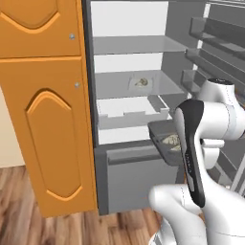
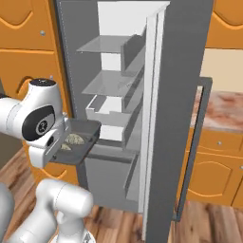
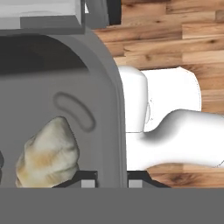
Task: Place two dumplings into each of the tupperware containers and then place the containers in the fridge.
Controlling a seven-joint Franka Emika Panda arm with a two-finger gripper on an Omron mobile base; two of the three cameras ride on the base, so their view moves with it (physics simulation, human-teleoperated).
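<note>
- The fridge [image 1: 139,95] stands open, tall and silver-grey, with pale shelves stacked inside and a drawer front [image 1: 139,177] low down; its door [image 2: 178,118] swings out to the right in the right base view.
- An orange cabinet [image 1: 48,119] flanks the fridge's left edge, and wooden floor [image 1: 28,196] lies below.
- The dark grey tupperware container [image 2: 80,144], a shallow tray with rounded corners and a raised rim, hangs in the air just in front of the fridge opening, above the drawer and level with the lower white bin [image 1: 131,112].
- The paler container [image 1: 141,83] already rests on a middle shelf, well apart from the grey tray, with a tan lump in it too small to count.
- Beige, creased dumplings [image 2: 73,138] lie in the grey tray; the arm hides part of them, so their number is unclear.
- The gripper [image 3: 111,179] pinches the tray's rim, one fingertip on each side of the wall; only the tips show.
- Open room remains on the shelves above and beside the pale container.
</note>
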